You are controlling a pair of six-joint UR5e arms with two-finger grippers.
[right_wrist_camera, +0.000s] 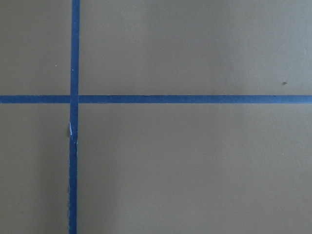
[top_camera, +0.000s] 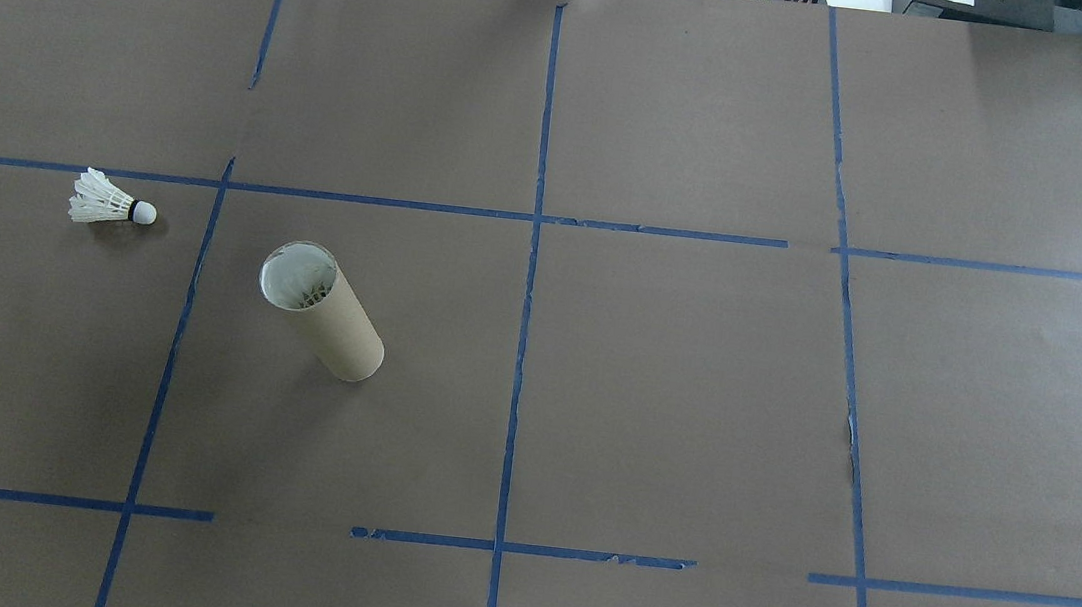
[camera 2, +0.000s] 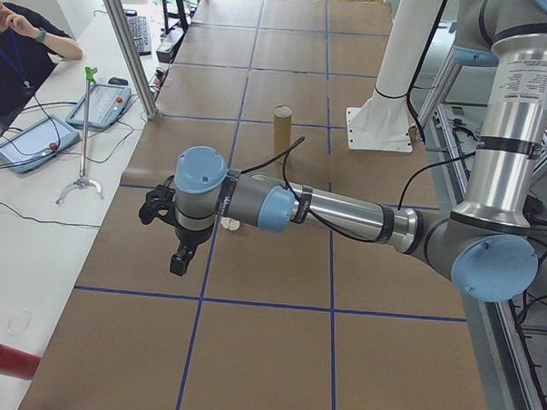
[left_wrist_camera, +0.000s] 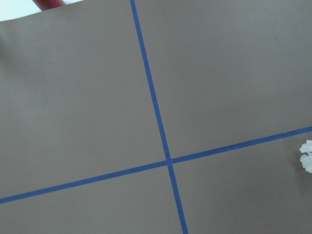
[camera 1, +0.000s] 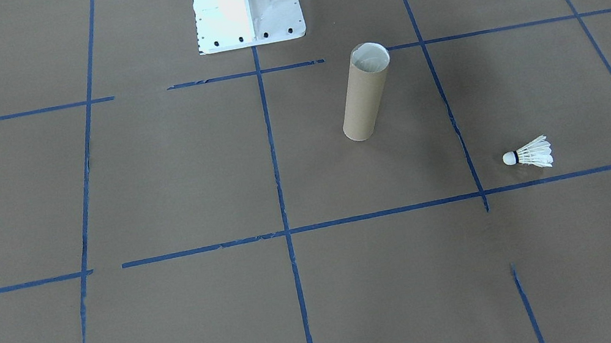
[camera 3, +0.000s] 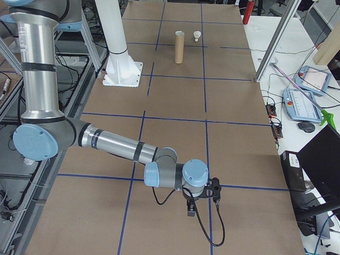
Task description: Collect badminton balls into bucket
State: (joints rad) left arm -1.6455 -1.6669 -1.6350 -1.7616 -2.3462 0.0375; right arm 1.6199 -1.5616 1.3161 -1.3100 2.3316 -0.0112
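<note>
Lying sideways, white feather shuttlecock (camera 1: 528, 154), dark band, beside upright brown tube (camera 1: 364, 93), gripper states unclear.

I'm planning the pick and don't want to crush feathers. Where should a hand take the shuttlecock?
Probably at the cork tip of the shuttlecock, from above: it lies on its side, cork toward the tube, and the rounded cork looks firmer than the flared feathers.

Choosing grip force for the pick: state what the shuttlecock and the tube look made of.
Shuttlecock: white feather skirt, judging by the separate overlapping vanes; rounded matte white tip, perhaps cork or foam; thin dark band between them. Light and crushable, probably.
Tube: brown matte cardboard by its look, standing upright, with a paler white lining visible at the open mouth. Likely stiff but dentable.
</note>
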